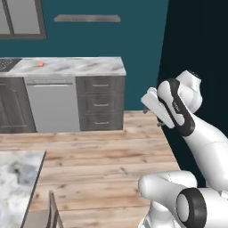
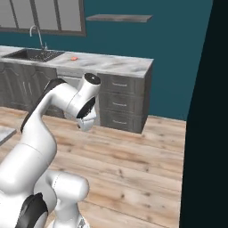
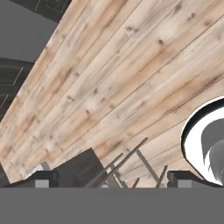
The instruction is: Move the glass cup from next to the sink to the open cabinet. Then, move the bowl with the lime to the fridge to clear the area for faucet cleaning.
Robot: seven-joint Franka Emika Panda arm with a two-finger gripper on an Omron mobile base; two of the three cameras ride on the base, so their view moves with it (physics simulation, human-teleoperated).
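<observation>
Gripper (image 3: 109,179) spread wide, holding nothing, pointed down at plank floor (image 3: 131,65); dark fingertips (image 3: 41,178) rise at the bottom of the hand view. Arm folded close over the base, well apart from any counter. Judged step: travelling between stations, neither cup nor bowl in hand. Next move calls for driving the base toward the far counter (image 2: 111,64) until the work is within reach. Across the room, sink (image 2: 33,54), a dark recessed basin, with slim gooseneck faucet (image 2: 38,36) behind it. Small orange-red spot (image 2: 74,58) lies beside the sink; too small to name.
</observation>
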